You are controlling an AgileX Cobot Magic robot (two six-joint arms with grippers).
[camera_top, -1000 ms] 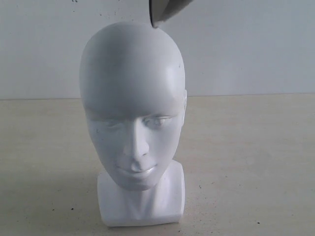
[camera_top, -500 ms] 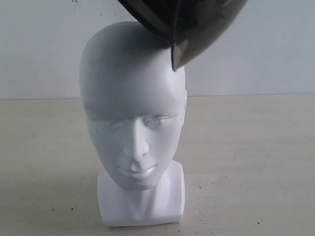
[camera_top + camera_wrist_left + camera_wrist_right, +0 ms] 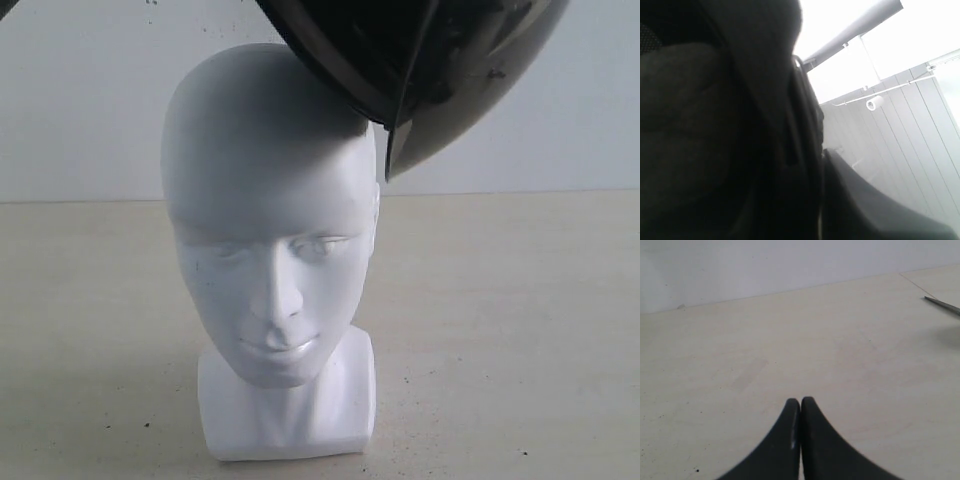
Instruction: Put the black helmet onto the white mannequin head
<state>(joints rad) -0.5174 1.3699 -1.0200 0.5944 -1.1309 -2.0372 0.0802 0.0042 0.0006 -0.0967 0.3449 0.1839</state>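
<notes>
Black helmet (image 3: 470, 60) is hanging tilted beside white mannequin head (image 3: 260, 180); lowered off-centre, its rim risks toppling it (right fingers (image 3: 790, 440) pressed together, empty; left fingers' state unclear).

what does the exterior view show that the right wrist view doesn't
Only the exterior view shows the white mannequin head and the black helmet, which is tilted at the head's crown. Only the right wrist view shows the right hand, fingertips together and holding nothing. Both show the beige table and the pale wall.
</notes>
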